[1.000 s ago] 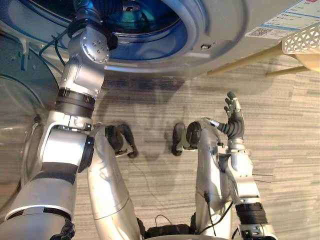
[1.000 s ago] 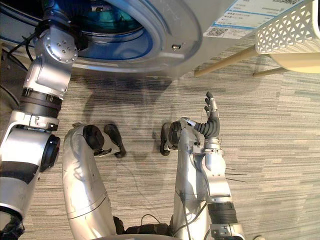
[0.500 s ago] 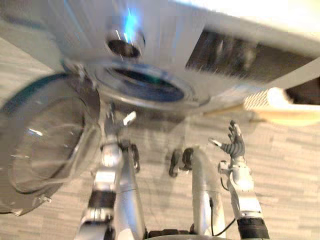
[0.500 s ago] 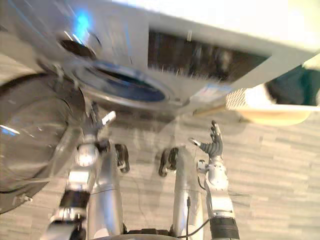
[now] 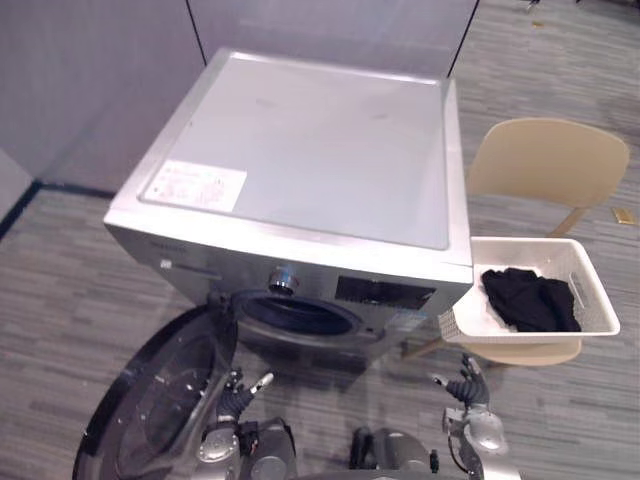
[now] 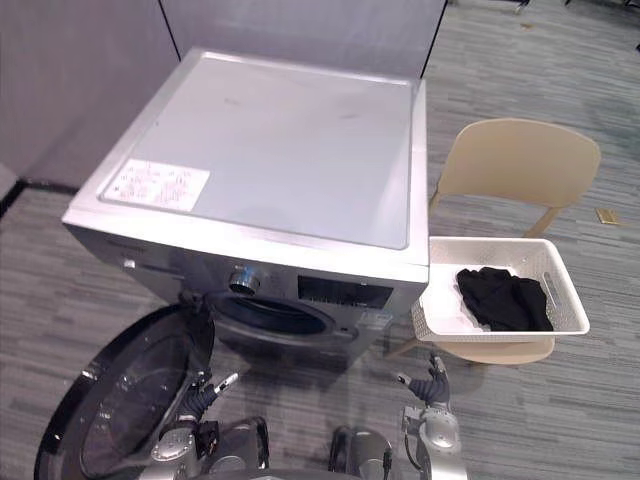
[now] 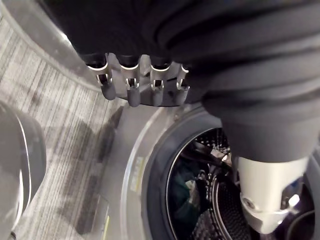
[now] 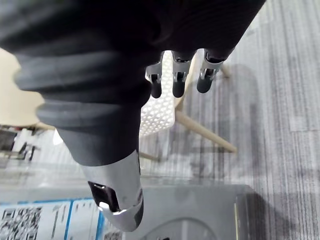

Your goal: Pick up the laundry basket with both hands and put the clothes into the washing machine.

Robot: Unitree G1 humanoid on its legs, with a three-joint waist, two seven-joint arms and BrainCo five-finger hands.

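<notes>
A white lattice laundry basket [image 5: 520,336] rests on a beige chair [image 5: 545,160] to the right of the silver washing machine [image 5: 300,150]. Black clothes [image 5: 530,300] lie in the basket. The machine's round door [image 5: 150,400] hangs open to the left of the drum opening [image 5: 297,316]. My left hand [image 5: 240,393] is low in front of the opening, open and holding nothing. In the left wrist view its fingers [image 7: 132,90] are straight, and clothing shows inside the drum [image 7: 200,190]. My right hand [image 5: 465,385] is open below the basket [image 8: 157,115], apart from it.
Grey partition walls [image 5: 90,90] stand behind and left of the machine. The open door takes up floor at the lower left. Striped grey carpet [image 5: 560,420] lies in front of the chair and the machine.
The camera has swung up from the floor to the whole machine. My left arm has come out of the drum and now sits low. The right hand stays raised and open.
</notes>
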